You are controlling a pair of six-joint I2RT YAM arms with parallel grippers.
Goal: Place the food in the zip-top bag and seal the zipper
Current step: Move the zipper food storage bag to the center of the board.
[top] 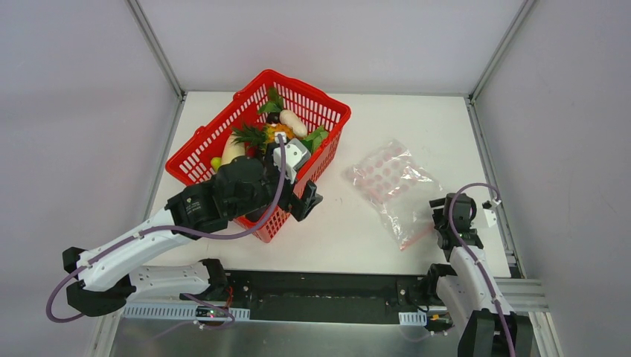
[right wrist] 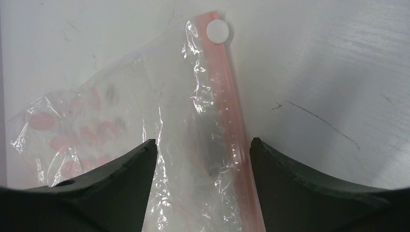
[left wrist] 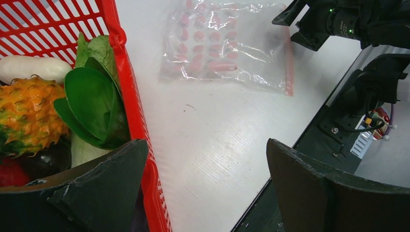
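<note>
Pale grey walls (top: 74,111) and aluminium posts (top: 158,48) are enclosing a scuffed white table (top: 439,126), with soft, even light falling across it.

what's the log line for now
left gripper open astride basket wall | right gripper open over zipper | food in basket | zip-top bag empty

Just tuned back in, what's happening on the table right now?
Nothing is bagged yet. The food sits in the red basket, and the left gripper hangs open astride the basket's bag-side wall. The bag lies flat on the table, apparently empty. The right gripper hangs open, jaws either side of the zipper.
</note>
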